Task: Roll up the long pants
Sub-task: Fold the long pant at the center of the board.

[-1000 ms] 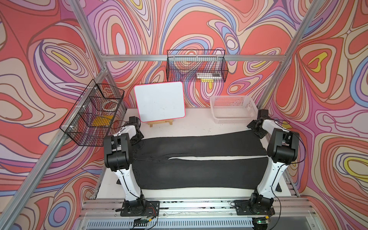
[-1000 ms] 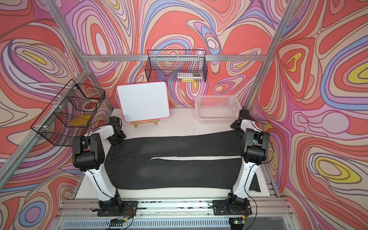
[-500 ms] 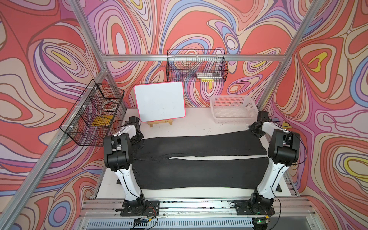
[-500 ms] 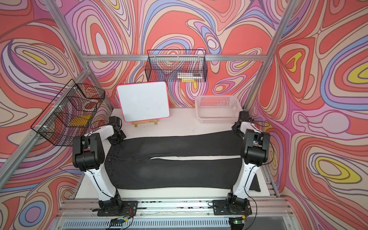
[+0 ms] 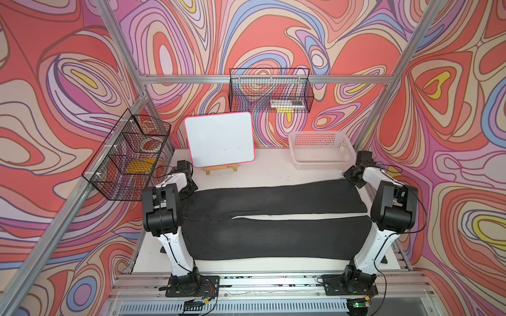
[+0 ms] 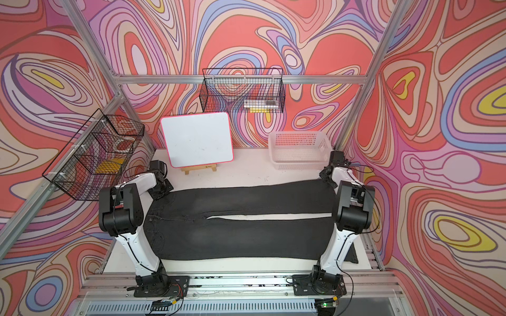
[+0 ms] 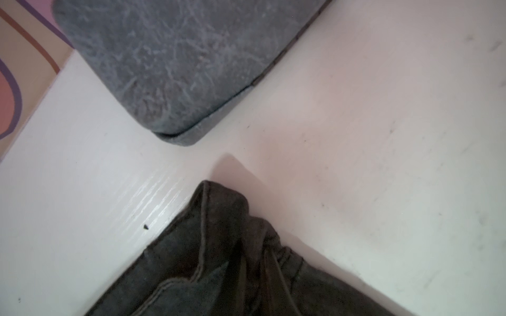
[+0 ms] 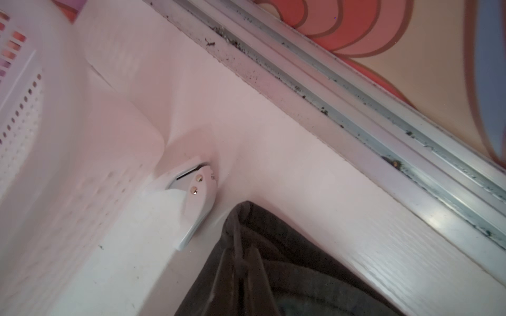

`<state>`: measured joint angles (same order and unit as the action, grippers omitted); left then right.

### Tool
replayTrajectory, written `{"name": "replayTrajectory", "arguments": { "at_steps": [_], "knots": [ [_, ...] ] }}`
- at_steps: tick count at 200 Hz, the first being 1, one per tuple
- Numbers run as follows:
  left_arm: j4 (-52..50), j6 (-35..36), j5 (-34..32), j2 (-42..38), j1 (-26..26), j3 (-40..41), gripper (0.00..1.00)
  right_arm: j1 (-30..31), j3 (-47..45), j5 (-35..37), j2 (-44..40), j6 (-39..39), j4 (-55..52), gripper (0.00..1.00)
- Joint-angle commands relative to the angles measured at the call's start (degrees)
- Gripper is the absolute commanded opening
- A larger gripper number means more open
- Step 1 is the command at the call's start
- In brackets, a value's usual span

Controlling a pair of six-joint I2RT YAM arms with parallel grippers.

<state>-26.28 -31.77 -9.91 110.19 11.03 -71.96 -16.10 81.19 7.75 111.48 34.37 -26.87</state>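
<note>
- Here, finds the long pants [image 5: 273, 219] spread flat and unrolled on the white table [image 5: 271, 171], directly in front of the whiteboard [image 5: 220, 139].
- Shows both legs straight and side by side, with a thin strip of table between them.
- Places the waist end out past the whiteboard's left edge and the two hems well past its right edge.
- Catches the left gripper [image 5: 192, 191] low at the far waist corner, to the front-left of the whiteboard, clamped tight on the cloth.
- Confirms this in the left wrist view, with that corner of the trousers [image 7: 219, 260] bunched into folds, raised a little off the table and casting a shadow.
- Catches the right gripper [image 5: 353, 177] at the far hem corner, to the front-right of the whiteboard, pinched closed on the hem.
- Shows the same in the right wrist view, with the hem corner [image 8: 287, 260] gathered and lifted clear of the table.
- Sets the white plastic basket [image 5: 323, 164] just to the right of the whiteboard, at the back of the table, near the right gripper but apart from the trousers.
- Reveals a grey felt eraser [image 7: 169, 63] in the left wrist view only, lying on the table near the gripped waist corner without touching it; cannot place it against the whiteboard.
- Hangs a wire basket [image 5: 271, 90] on the back wall just above the whiteboard, toward its right.
- Props the whiteboard on a small wooden easel [image 5: 220, 169].
</note>
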Motion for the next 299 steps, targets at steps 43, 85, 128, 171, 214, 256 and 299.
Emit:
{"name": "replayTrajectory", "arguments": {
  "at_steps": [43,85,128,171,214,256,299],
  "knots": [
    [-2.4,-1.6,2.9,-24.0,-0.9,8.4,0.00,-4.4,-5.8,2.4,-16.6,3.4,-5.9,0.00],
    [-9.5,1.4,0.0,-35.3,-1.9,8.6,0.00,-6.4,-9.0,-1.2,-24.2,4.9,-8.3,0.00],
    [-18.4,-1.6,-2.8,-44.1,-1.9,11.4,0.00,-6.6,-18.9,3.6,-34.8,16.2,-16.6,0.00],
    [-22.8,-5.1,-6.5,-48.0,-1.8,13.7,0.00,-7.6,-29.1,15.8,-44.7,25.4,-25.4,0.00],
    [-27.5,-10.4,-6.0,-53.6,-1.9,14.7,0.00,-11.7,-29.2,18.2,-47.4,31.4,-33.3,0.00],
    [-34.1,-13.5,-1.9,-62.5,-1.8,17.1,0.00,-13.3,-29.5,22.6,-44.3,36.1,-38.0,0.00],
    [-45.3,-20.6,-9.8,-74.0,-1.8,18.7,0.00,-17.0,-30.5,30.7,-41.1,38.8,-41.8,0.00]
  ]
}}
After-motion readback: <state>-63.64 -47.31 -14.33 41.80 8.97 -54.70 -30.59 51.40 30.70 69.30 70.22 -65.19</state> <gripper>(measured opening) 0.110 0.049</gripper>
